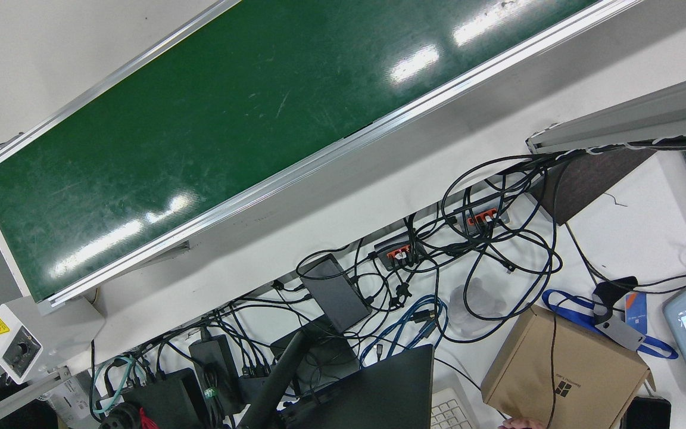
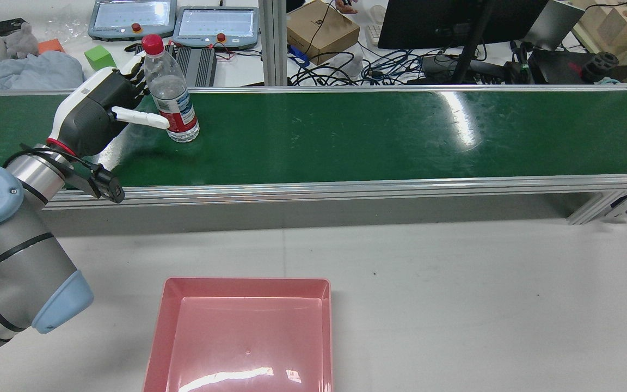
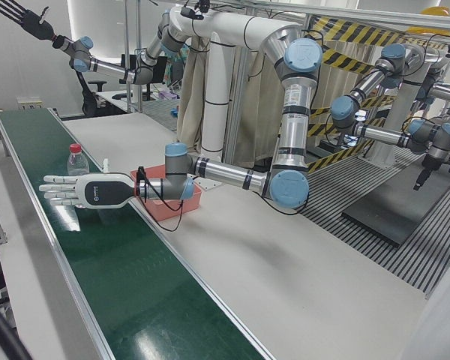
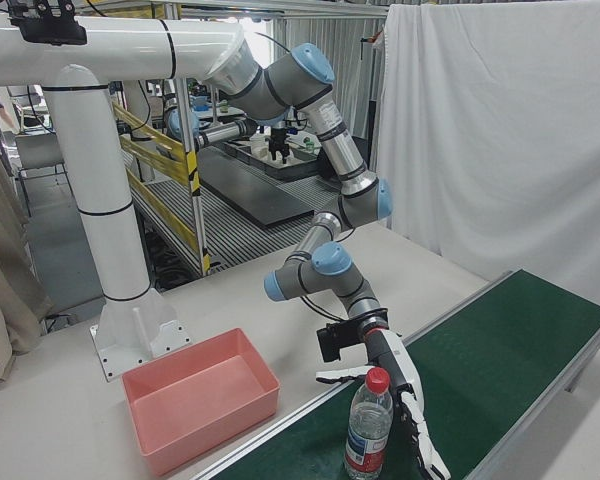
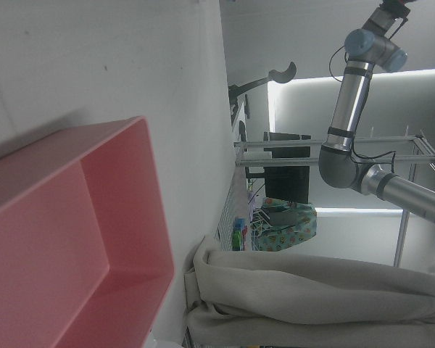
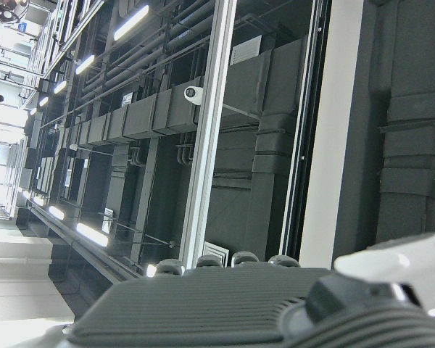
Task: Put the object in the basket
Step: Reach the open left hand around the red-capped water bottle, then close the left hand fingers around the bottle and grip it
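Note:
A clear water bottle (image 2: 174, 98) with a red cap and red label stands upright on the green conveyor belt (image 2: 373, 136), near its left end in the rear view. My left hand (image 2: 104, 109) is open beside the bottle. Its thumb reaches across the bottle's near side at the label and its fingers (image 2: 135, 68) are spread on the far side. The bottle (image 3: 76, 161) and the flat open hand (image 3: 82, 191) also show in the left-front view, and both show in the right-front view (image 4: 368, 425) (image 4: 405, 400). The pink basket (image 2: 245, 282) sits empty on the white table. My right hand (image 3: 19, 16) is raised high, fingers spread.
The belt's aluminium rail (image 2: 346, 188) runs between the belt and the table. The basket (image 5: 94, 239) fills only the lower left of the left hand view. Behind the belt lie teach pendants (image 2: 215, 24), a cardboard box (image 2: 321, 30) and cables (image 1: 468, 262).

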